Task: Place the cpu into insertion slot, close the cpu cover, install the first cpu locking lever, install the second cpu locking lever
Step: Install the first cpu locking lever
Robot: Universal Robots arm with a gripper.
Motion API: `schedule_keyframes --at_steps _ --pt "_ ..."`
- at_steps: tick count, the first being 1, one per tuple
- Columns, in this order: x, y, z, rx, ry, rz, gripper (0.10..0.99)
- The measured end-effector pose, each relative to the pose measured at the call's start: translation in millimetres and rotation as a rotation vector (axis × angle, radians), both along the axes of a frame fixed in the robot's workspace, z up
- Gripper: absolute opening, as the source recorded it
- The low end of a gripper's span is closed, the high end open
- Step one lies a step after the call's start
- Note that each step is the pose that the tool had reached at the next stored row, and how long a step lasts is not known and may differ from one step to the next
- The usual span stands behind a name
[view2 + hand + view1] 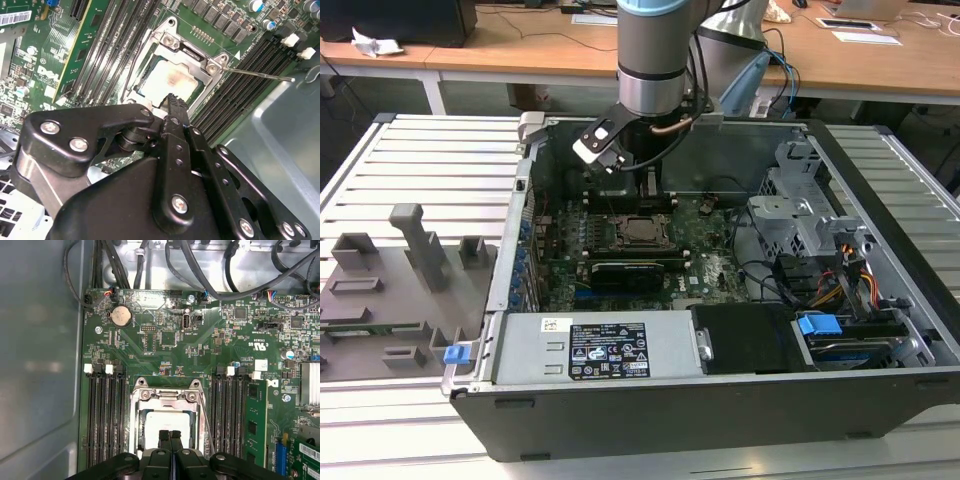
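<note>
So the small, pale silver-beige square cpu point(165, 424) is already sitting in the silver-rimmed square insertion slot point(134, 390), mid-board towards the far wall of the open black PC case point(720, 415). The thin silver cpu cover frame point(162, 401) looks laid down over its edges. The black gripper point(170, 436) hangs right above with its 2 fingers pressed together and nothing between them, I'd guess as 1 narrow pushing tip. 1 thin wire locking lever point(260, 74) sticks out sideways and looks unlatched.

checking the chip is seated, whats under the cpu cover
The pale cpu shows through the cut-out of the cpu cover. The insertion slot beneath is covered, and the shut gripper hides one edge.
</note>
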State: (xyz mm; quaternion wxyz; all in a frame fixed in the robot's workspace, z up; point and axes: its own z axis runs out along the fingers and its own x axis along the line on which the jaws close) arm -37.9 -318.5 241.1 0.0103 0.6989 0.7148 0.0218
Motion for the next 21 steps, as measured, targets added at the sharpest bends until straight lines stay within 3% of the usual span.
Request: schedule_keyframes --at_steps 8,18,21 --pt "0.0 0.0 7.9 0.0 0.0001 0.0 0.106" --pt "0.0 0.0 32.9 -0.002 0.0 0.0 0.106" --pt "0.0 0.0 34.6 -0.002 -0.0003 0.006 0.106"
